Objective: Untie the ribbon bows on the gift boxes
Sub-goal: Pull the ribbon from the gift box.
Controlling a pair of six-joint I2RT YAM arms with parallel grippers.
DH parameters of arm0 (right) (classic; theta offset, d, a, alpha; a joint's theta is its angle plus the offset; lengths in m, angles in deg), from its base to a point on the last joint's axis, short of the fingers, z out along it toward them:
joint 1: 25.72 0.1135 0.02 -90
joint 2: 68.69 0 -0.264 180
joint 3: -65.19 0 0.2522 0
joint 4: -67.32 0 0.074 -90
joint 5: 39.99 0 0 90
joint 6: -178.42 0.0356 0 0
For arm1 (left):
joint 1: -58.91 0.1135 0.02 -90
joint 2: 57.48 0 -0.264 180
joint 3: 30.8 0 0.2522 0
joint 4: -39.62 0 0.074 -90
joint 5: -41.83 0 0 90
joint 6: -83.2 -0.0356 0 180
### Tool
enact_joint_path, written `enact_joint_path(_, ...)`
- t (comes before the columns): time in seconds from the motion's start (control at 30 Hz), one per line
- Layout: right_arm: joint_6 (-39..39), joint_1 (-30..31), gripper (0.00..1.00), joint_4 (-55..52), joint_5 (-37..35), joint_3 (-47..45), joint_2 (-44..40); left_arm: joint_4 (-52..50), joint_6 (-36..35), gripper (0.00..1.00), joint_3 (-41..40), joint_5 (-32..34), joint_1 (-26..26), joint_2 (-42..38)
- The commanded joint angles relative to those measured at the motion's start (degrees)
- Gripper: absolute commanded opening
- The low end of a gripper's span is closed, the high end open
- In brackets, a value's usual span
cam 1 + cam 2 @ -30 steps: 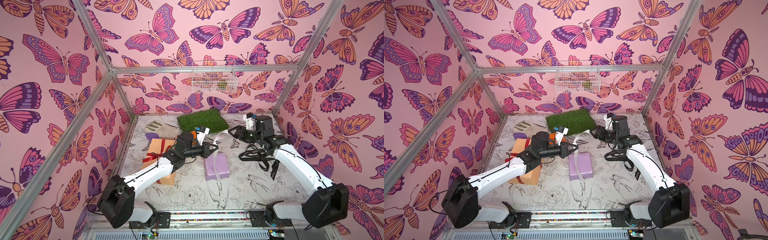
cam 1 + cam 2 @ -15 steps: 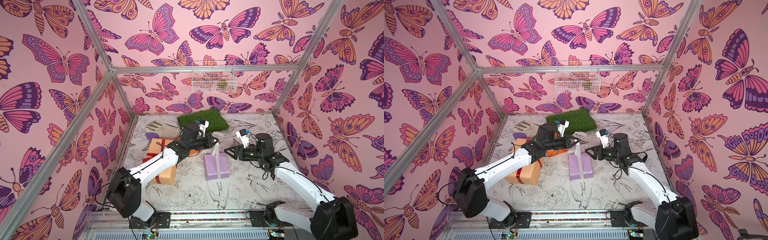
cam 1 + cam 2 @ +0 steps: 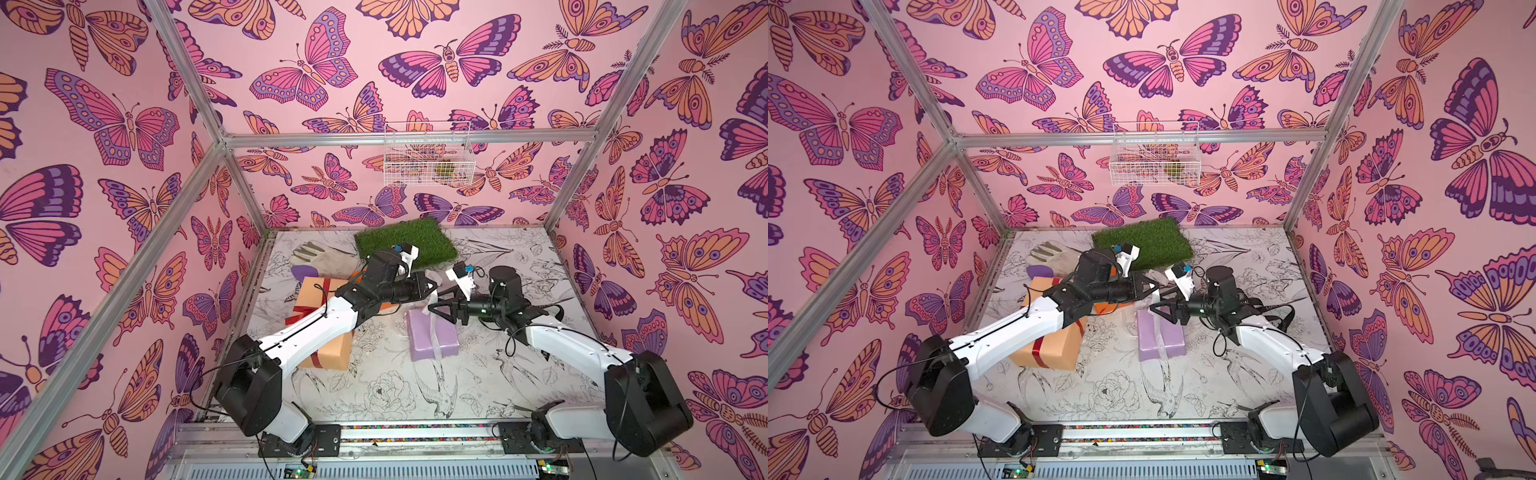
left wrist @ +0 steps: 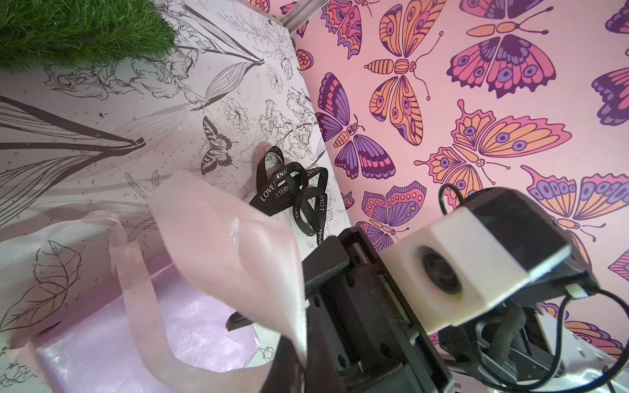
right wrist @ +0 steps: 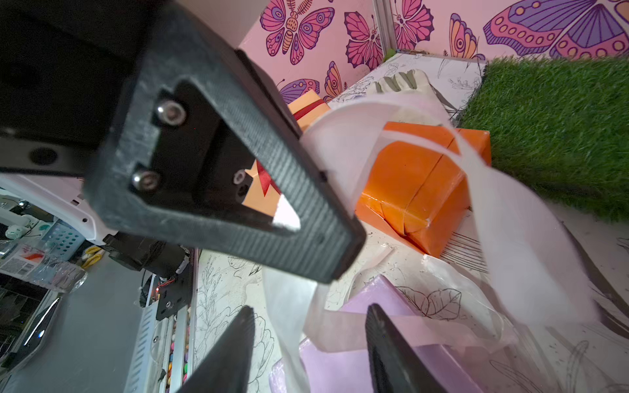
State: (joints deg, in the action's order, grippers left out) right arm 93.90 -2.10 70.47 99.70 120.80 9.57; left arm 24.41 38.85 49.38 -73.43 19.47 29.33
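Glossy lilac box (image 4: 112,343), satiny pale ribbon (image 4: 221,238)

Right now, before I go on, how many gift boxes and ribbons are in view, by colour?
Gift boxes: 3 (peach-tan box, orange box, lilac box)
Ribbons: 3 (red ribbon, black lettered ribbon, pale ribbon)
Total: 6

The right gripper (image 3: 432,308) has swung in to the pale ribbon (image 4: 221,238).

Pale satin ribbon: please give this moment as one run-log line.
left gripper: shut on pale white-lilac satin ribbon | right gripper: open, ribbon between its jaws | small lilac paper-wrapped box: ribbon band around it
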Motion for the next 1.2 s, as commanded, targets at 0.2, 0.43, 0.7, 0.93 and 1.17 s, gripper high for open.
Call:
enact_joint_path(0.2,-1.83,0.82,0.48,6.54,0.11,2.07,6.4,-0.71,-0.25,0.0,2.72,-1.8,-0.04,-1.26)
enact_joint_path(0.43,-0.58,1.78,0.32,8.54,0.11,2.28,9.84,-0.67,-0.53,0.0,2.98,-1.01,0.24,-1.91)
enact_joint_path(0.7,0.77,1.77,0.0,5.68,-2.32,1.84,8.83,-0.69,-1.59,0.0,1.58,1.32,1.06,-1.84)
enact_joint_path(0.93,8.22,1.78,0.0,-4.11,-6.9,3.65,7.24,-13.0,-5.22,1.0,1.33,8.61,6.07,-0.95)
enact_joint_path(1.17,17.02,2.0,0.0,-13.93,-11.27,6.92,6.75,-12.48,-7.66,1.0,-9.6,12.39,6.83,-12.05)
